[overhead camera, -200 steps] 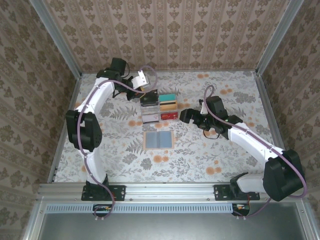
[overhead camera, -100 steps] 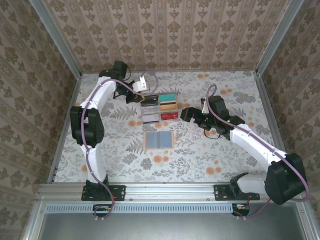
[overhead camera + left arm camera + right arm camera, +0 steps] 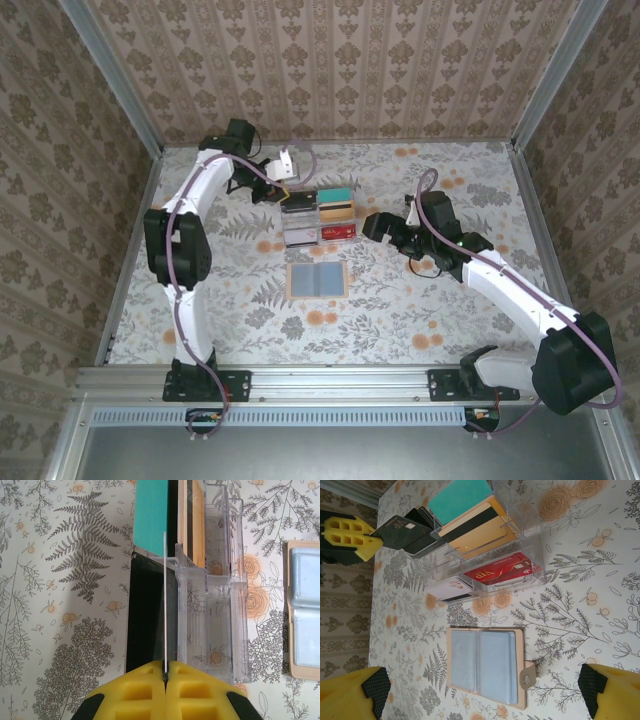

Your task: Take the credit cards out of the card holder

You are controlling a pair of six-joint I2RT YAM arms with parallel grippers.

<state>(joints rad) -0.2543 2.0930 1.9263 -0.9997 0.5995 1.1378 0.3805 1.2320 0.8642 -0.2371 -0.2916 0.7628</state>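
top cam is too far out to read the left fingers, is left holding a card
Observer: Yes. The left gripper is shut on a black card, pinched at one end.
Operator: anything left in the holder
Observer: The holder lies spread open, and the wrist view shows no card in it.
Operator: right got anything
Observer: No. The right gripper is open to the right of the holder with nothing in it.
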